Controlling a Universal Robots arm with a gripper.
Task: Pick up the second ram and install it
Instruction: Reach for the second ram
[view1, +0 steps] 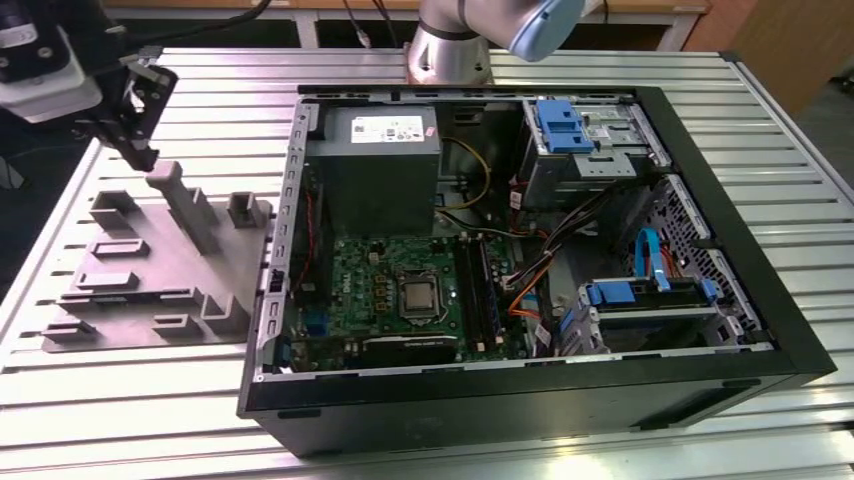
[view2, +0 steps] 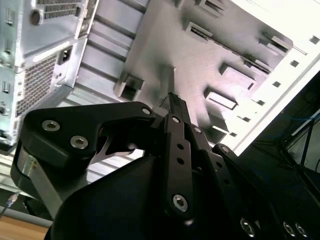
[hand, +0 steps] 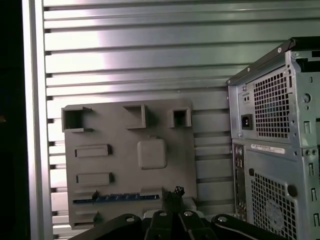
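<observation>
Exterior view: my gripper (view1: 139, 155) hangs over the grey holder plate (view1: 154, 265) on the slatted metal table (view1: 120, 410), jaws closed on nothing, open computer case (view1: 534, 390) alongside. First wrist view shows me the second ram (hand: 117, 198) in that plate's slot.

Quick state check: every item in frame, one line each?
second ram: standing on edge in a holder slot, not gripped
gripper: shut, empty, above the holder
holder: lying flat beside the PC case
PC case: on its side, side panel off, interior exposed
</observation>
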